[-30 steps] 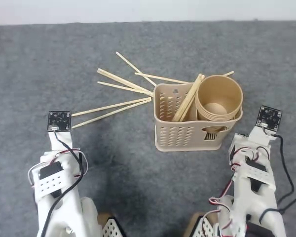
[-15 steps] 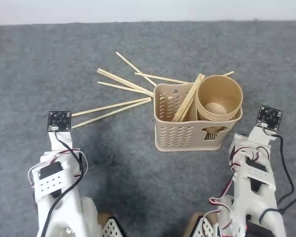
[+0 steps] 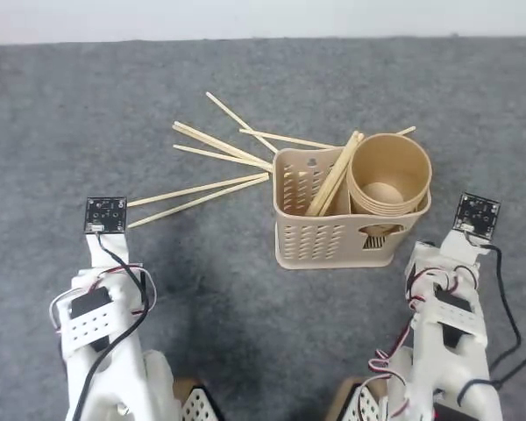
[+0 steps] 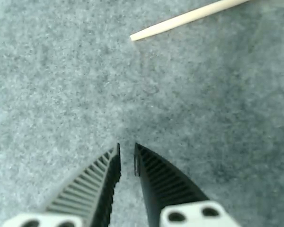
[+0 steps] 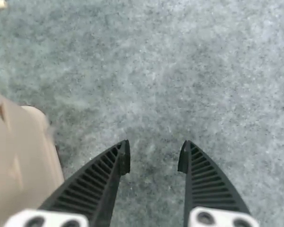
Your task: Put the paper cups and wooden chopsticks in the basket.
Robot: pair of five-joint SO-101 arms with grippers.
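Note:
The beige basket stands mid-table. Stacked paper cups sit in its right compartment, and a few wooden chopsticks lean in the left one. Several loose chopsticks fan out on the carpet left of the basket; two more lie nearer the left arm. My left gripper is shut and holds nothing, low over bare carpet, with a chopstick tip ahead of it. My right gripper is open and holds nothing, beside the basket's wall.
Grey carpet covers the whole table. The right arm stands just right of the basket. A pale wall edge runs along the far side. Open carpet lies in front of the basket between the two arms.
The right arm has shifted slightly, but its gripper has stayed in place. The left arm, basket and chopsticks have not moved.

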